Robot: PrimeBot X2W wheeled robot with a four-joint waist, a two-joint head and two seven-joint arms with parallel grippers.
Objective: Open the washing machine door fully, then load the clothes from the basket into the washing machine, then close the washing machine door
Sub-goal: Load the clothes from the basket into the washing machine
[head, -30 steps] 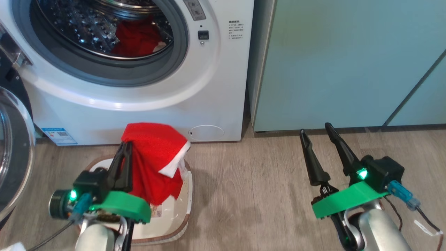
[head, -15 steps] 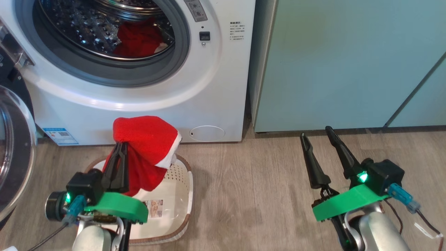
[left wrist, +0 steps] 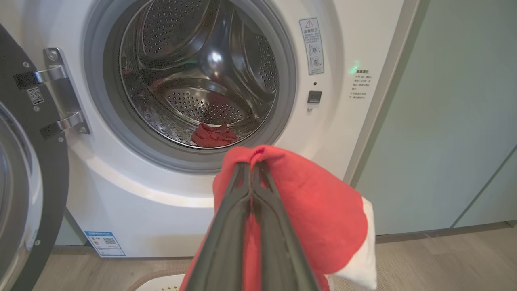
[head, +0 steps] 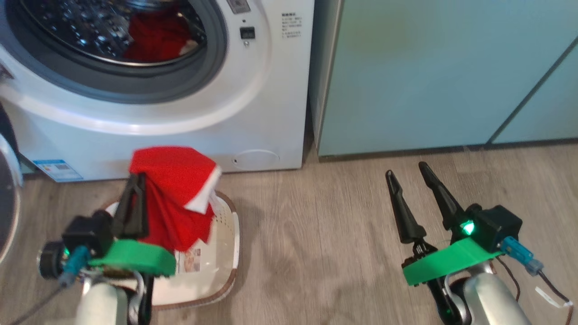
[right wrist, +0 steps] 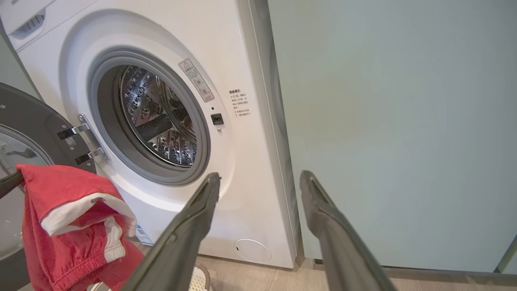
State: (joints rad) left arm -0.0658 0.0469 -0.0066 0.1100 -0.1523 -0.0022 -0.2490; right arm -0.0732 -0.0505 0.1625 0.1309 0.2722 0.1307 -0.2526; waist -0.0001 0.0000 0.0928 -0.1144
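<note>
My left gripper (head: pixel 135 180) is shut on a red garment with white trim (head: pixel 174 194), one of the clothes, lifted over the cream basket (head: pixel 216 271) on the floor. In the left wrist view the shut fingers (left wrist: pixel 250 169) pinch the garment (left wrist: pixel 315 218) in front of the washing machine (left wrist: pixel 133 218). Another red garment (left wrist: pixel 213 135) lies in the steel drum. The washing machine door (left wrist: pixel 24 169) stands swung open at the left. My right gripper (head: pixel 408 174) hangs open and empty over the floor to the right, well apart from the basket.
Pale teal cabinets (head: pixel 429 72) stand right of the washer (head: pixel 253 108). Wood floor (head: pixel 316 234) lies bare between the basket and my right arm. The open door's glass edge (head: pixel 6 203) shows at the far left of the head view.
The head view has shifted, so the washer and floor sit further up and left in it. My left gripper still holds the red garment at about the same height over the basket. The right gripper stays as it was.
</note>
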